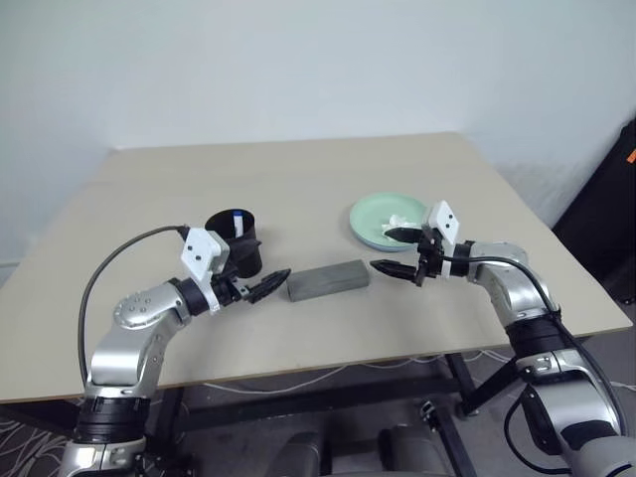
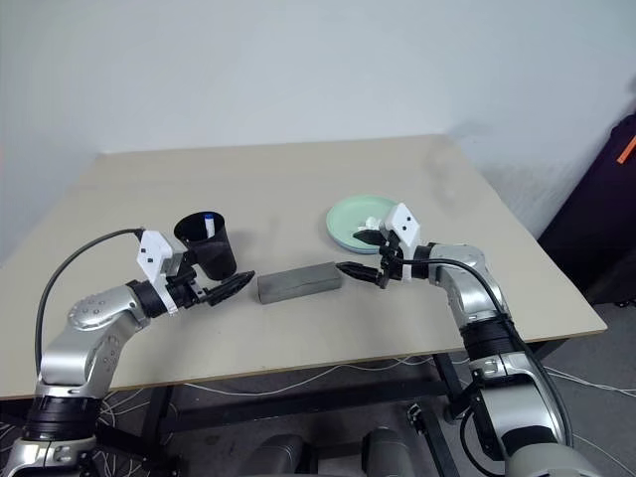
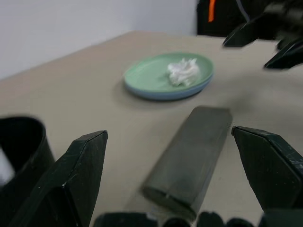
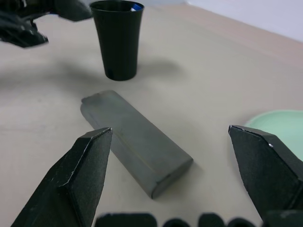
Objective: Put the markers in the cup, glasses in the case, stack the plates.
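Observation:
The dark grey case [image 1: 328, 279] lies shut on the table between my two grippers. My left gripper [image 1: 266, 285] is open just left of it, in front of the black cup [image 1: 236, 241]. A marker with a blue cap [image 1: 238, 217] stands in the cup. My right gripper [image 1: 395, 250] is open just right of the case, one finger over the near edge of the plates [image 1: 370, 214]. The mint green plate sits on the light blue one [image 3: 163, 93]. The glasses are out of view.
A crumpled white lump [image 1: 400, 222] lies on the green plate. The beige table [image 1: 298, 179] stretches bare behind the objects. A dark object with an orange mark [image 1: 621, 189] stands beyond the table's right edge. Cables hang under the front edge.

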You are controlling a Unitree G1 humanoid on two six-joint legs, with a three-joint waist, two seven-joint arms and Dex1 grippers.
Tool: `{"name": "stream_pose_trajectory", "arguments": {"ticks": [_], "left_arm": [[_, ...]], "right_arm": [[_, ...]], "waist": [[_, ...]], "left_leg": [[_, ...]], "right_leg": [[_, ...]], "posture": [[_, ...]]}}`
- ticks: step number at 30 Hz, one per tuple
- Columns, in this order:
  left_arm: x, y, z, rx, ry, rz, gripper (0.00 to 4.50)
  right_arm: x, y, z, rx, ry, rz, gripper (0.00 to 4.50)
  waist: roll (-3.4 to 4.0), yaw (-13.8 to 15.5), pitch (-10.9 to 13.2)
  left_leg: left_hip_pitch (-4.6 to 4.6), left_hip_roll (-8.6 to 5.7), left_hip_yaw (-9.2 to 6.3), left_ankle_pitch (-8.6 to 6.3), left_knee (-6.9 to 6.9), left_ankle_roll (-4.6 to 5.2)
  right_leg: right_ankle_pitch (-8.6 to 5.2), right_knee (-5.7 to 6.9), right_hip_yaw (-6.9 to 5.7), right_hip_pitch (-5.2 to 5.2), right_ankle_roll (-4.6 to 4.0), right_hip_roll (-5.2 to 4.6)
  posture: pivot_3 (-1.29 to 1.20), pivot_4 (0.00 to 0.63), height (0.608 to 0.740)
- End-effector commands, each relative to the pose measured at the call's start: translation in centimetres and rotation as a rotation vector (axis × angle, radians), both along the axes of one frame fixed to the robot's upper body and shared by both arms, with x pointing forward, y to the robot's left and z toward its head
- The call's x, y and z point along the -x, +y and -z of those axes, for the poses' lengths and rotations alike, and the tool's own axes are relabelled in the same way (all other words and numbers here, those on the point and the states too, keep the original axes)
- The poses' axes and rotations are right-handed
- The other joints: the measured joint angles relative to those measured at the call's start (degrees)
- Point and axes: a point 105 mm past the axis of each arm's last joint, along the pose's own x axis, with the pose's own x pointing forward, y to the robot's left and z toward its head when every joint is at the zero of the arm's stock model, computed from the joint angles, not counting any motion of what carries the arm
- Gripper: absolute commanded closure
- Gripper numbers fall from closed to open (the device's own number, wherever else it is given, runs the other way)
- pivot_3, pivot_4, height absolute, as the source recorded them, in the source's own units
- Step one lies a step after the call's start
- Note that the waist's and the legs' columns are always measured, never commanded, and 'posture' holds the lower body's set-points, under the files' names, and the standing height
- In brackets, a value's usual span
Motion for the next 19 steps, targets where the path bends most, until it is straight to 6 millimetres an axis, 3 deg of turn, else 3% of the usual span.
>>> {"name": "stream_pose_trajectory", "arguments": {"ticks": [1, 10, 19], "left_arm": [[-0.4, 0.7, 1.0, 0.0, -0.032, -0.083, 0.03], [0.2, 2.3, 1.7, 0.037, -0.045, -0.17, 0.03], [1.0, 1.9, 2.2, 0.043, -0.035, -0.18, 0.03]], "right_arm": [[-0.1, -1.8, -0.9, -0.009, -0.032, 0.061, 0.22], [0.3, -4.4, 0.7, 0.007, 0.016, 0.155, 0.22], [0.4, -4.5, 0.8, 0.011, 0.033, 0.151, 0.22]], "waist": [[0.0, 0.0, 0.0], [-0.03, 0.0, 0.0], [-0.03, 0.0, 0.0]], "left_leg": [[0.0, 0.0, 0.01, 0.0, 0.0, 0.0], [-0.05, 0.03, 0.05, 0.0, 0.01, 0.01], [-0.12, 0.05, 0.02, -0.01, 0.04, 0.01]], "right_leg": [[0.0, 0.0, 0.01, 0.0, 0.0, 0.0], [-0.01, -0.03, 0.02, -0.04, 0.0, -0.01], [-0.01, -0.05, -0.05, -0.01, 0.0, -0.06]], "posture": [[0.0, 0.0, 0.74], [0.0, 0.0, 0.74], [0.0, 0.0, 0.74]]}}
